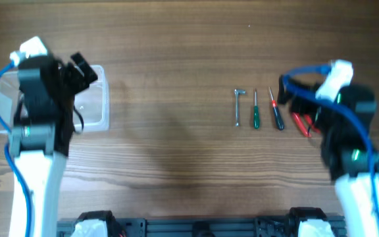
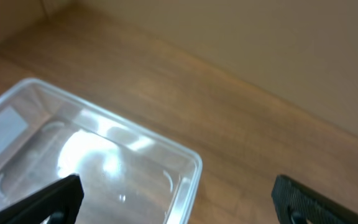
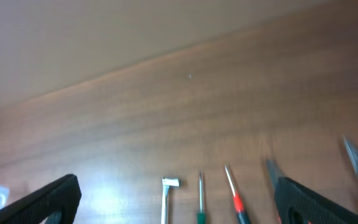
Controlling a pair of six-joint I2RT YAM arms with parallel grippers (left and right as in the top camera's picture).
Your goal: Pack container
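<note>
Container: the clear container (image 1: 96,105) sits at the left end of the table (image 1: 176,164), partly under the left arm. It looks empty in the wrist view.
Left gripper: the left gripper (image 2: 179,208) hovers over the tub's corner, jaws spread wide, holding nothing.
Right gripper: the right gripper (image 3: 179,208) hangs near the tool row, jaws wide apart, also empty.
Tools: an L-shaped key (image 1: 238,105), a green screwdriver (image 1: 256,113), a red screwdriver (image 1: 277,113) and red-handled pliers (image 1: 301,122) lie side by side, well apart from the container.
Stage: nothing packed yet, and a first pick looks likely.
Risk, crowding: the tools lie close together and flat, so closing jaws could catch two or knock a neighbour askew.
Risk, carry: a thin shaft may pivot or slip on the long trip across.
Risk, tub: it looks light, and a bump on the rim could slide it.
</note>
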